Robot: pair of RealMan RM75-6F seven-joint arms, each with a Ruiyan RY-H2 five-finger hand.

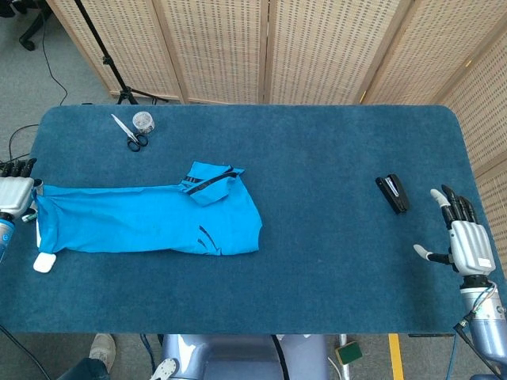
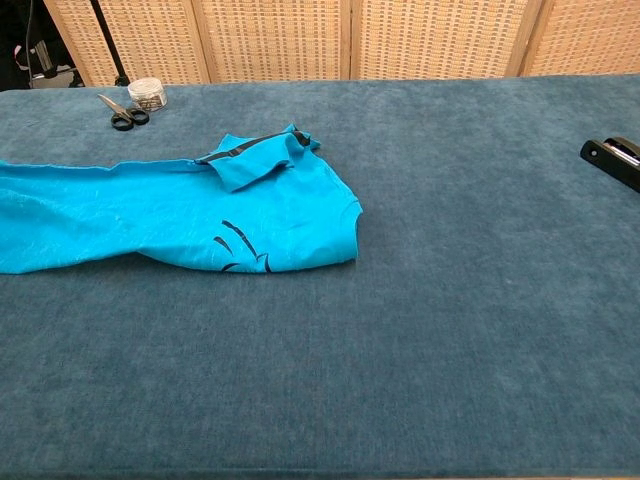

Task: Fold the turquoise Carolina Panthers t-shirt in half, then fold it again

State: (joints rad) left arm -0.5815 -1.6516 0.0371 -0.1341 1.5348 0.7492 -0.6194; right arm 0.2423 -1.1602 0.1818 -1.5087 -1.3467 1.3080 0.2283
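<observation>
The t-shirt [image 1: 146, 222] is turquoise with black stripe markings near its lower right edge and black trim on the sleeve at its upper right. The worktop [image 1: 317, 261] is covered in dark blue-teal carpet-like fabric. The scissors [image 1: 131, 134], upper left of the frame, have black handles and silver blades. The stapler [image 1: 392, 194], right of centre, is black. The right hand [image 1: 463, 237], lower right, has a silver-white palm and black fingers. The left hand [image 1: 14, 194], at the left edge, is likewise silver-white with black fingertips. The screens [image 1: 317, 47] behind are beige wicker in pale wood frames.
</observation>
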